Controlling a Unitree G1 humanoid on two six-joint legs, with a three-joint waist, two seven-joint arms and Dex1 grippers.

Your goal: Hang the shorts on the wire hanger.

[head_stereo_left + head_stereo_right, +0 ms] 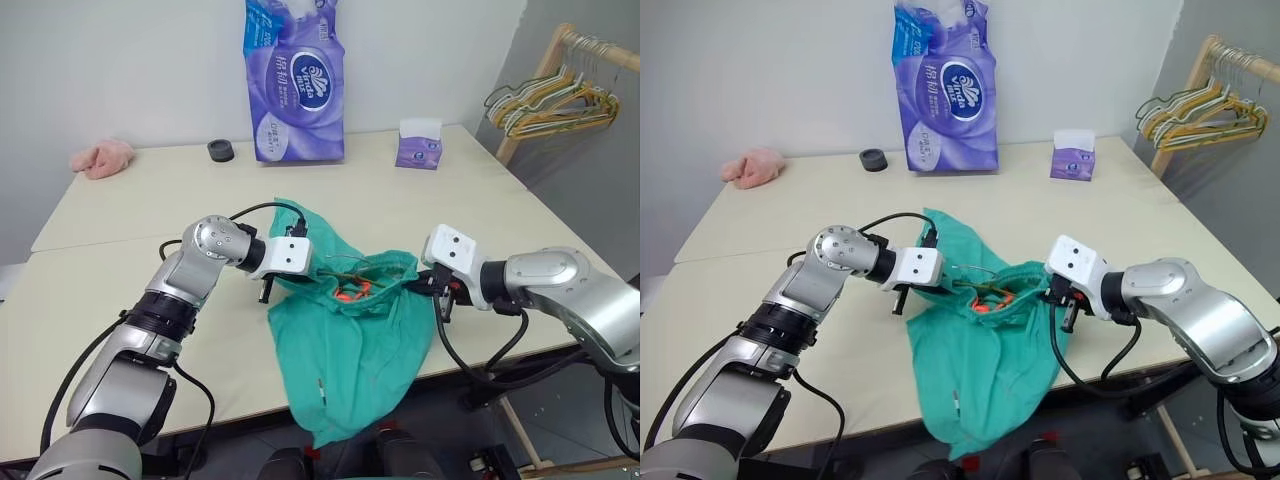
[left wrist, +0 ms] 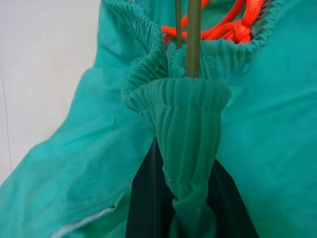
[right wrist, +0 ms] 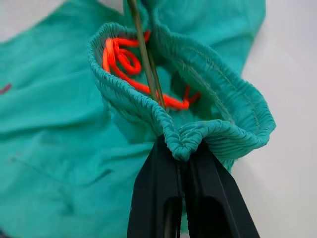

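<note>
My left gripper was clamped on the gathered elastic waistband of the teal-green soft fabric shorts, reaching in from the left of the frame with the forearm angled down toward the centre. My right gripper came in from the right, its two black fingers pinched together on the opposite side of the same waistband. Between them the waist opening was held spread, an orange drawstring coiled inside it. The thin olive-grey wire hanger ran across that opening, passing by both grips. The shorts hung at lower centre, draped over the near edge of the pale table. At upper centre stood a purple tissue pack; its printed writing was too small to read.
</note>
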